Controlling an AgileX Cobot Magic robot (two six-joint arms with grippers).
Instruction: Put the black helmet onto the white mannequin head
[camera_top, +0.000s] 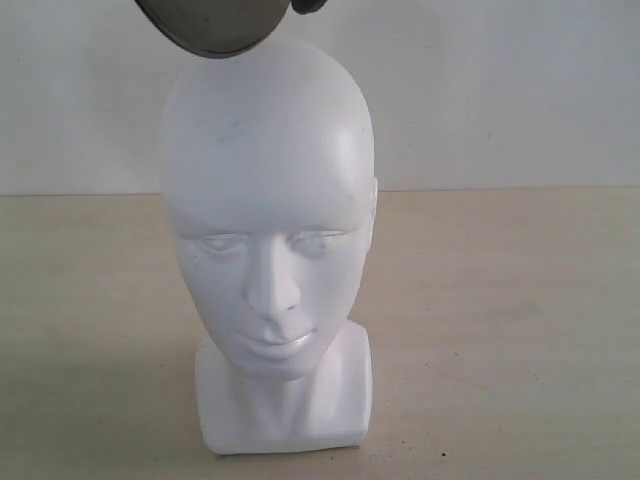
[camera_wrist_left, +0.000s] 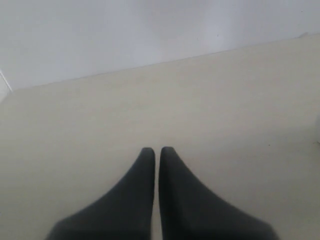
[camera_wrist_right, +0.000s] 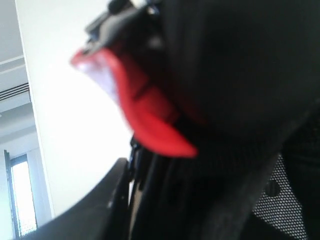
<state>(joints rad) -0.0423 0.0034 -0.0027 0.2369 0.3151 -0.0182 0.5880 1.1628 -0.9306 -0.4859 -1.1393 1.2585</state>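
The white mannequin head (camera_top: 270, 200) stands upright on its squarish base in the middle of the table, face toward the exterior camera. Only the smoky visor's lower edge of the black helmet (camera_top: 215, 25) shows, hanging just above the crown at the frame's top. In the right wrist view the black helmet (camera_wrist_right: 240, 75) fills much of the frame with its dark padded lining and a red tag (camera_wrist_right: 150, 120). My right gripper (camera_wrist_right: 145, 170) is shut on the helmet's rim; one dark finger (camera_wrist_right: 100, 200) presses its outside. My left gripper (camera_wrist_left: 157, 150) is shut and holds nothing, over bare table.
The pale wooden table (camera_top: 520, 330) spreads around the head, with a white wall (camera_top: 500, 90) behind it. In the left wrist view the table (camera_wrist_left: 225, 110) meets the wall along a straight edge. Of my arms, only the right gripper's tip shows in the exterior view.
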